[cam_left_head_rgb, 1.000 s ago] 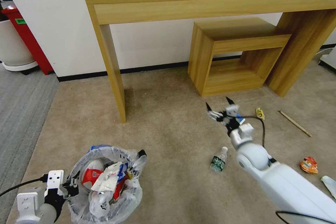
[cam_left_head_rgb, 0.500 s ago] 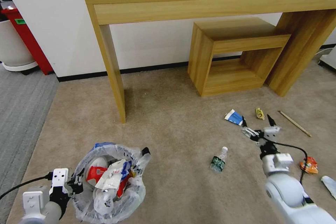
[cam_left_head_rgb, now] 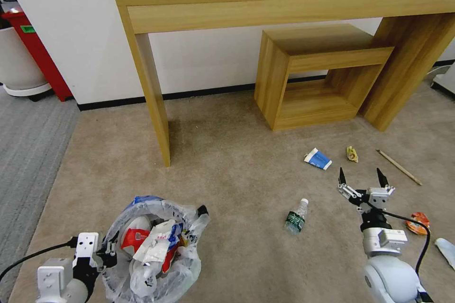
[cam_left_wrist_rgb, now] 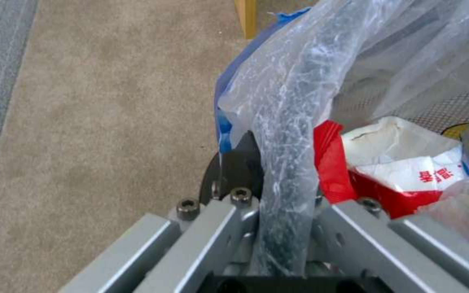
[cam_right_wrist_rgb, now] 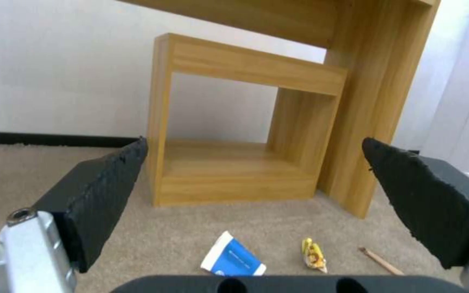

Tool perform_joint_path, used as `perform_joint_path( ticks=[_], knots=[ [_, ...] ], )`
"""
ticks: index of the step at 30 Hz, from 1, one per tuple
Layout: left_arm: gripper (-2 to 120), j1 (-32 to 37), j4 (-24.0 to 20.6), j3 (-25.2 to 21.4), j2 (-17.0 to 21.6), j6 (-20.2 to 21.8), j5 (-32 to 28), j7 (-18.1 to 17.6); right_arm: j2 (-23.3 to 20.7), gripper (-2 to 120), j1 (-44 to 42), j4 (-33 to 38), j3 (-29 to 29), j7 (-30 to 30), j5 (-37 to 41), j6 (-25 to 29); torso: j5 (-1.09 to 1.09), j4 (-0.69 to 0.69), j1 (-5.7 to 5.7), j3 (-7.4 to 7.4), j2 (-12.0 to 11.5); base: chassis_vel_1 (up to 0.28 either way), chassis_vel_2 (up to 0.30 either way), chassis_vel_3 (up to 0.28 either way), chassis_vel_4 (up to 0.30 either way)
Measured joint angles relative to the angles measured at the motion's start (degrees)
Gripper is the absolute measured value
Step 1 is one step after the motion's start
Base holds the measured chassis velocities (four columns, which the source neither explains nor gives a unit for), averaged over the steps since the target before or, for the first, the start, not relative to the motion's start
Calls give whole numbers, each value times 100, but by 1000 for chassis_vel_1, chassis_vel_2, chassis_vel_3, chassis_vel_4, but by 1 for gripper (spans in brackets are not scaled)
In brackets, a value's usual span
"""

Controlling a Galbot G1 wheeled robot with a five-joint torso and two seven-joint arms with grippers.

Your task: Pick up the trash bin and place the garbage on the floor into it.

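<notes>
You see the trash bin (cam_left_head_rgb: pixel 154 251) low at your left, above the beige floor (cam_left_head_rgb: pixel 227 170), already stuffed with red and white wrappers. Your left hand (cam_left_head_rgb: pixel 108 252) is clamped on its rim, with the plastic liner (cam_left_wrist_rgb: pixel 294 122) pinched between the fingers. Out on the carpet lie the bottle (cam_left_head_rgb: pixel 296 217), the blue-white carton (cam_left_head_rgb: pixel 318 158), a yellow scrap (cam_left_head_rgb: pixel 351 153), a wooden stick (cam_left_head_rgb: pixel 399 166) and an orange wrapper (cam_left_head_rgb: pixel 417 222). Your right hand (cam_left_head_rgb: pixel 362 181) hangs over the carpet between the bottle and the orange wrapper, spread wide with nothing in it, pointing toward the carton and the small wooden shelf (cam_right_wrist_rgb: pixel 234 122).
</notes>
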Motion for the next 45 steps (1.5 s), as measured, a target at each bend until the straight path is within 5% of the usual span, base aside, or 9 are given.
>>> perform_joint_path(
  ticks=[8,14,22,29,32,38,45],
  knots=[
    [0,106,-63,75,-136,-58,228,57,237,100,-235,119,176,-7,-21,67,1,0,0,0,0,0,0,0,0],
    [0,123,-114,79,-168,-47,233,59,-24,100,-186,50,190,131,149,9,0,-1,0,0,0,0,0,0,0],
    [0,189,-125,49,-155,-5,308,74,-449,100,552,-574,-468,1055,439,-387,2,0,1,0,0,0,0,0,0],
    [0,241,-58,16,-145,-6,339,71,-806,100,1398,-1193,-1100,1214,1648,-1295,2,0,1,1,0,0,0,0,0],
    [0,252,14,13,-172,-12,350,54,-966,100,1752,-1422,-1421,1129,2388,-2152,0,0,1,1,0,0,0,0,0],
    [0,255,123,-47,-176,-35,314,-7,-1034,100,2277,-1920,-2054,1058,2715,-3082,0,-1,1,1,0,0,0,0,0],
    [0,195,261,-14,-215,-44,289,-70,-677,100,2851,-2394,-2686,1021,2723,-3462,-1,0,1,1,0,0,0,0,0]
  ],
)
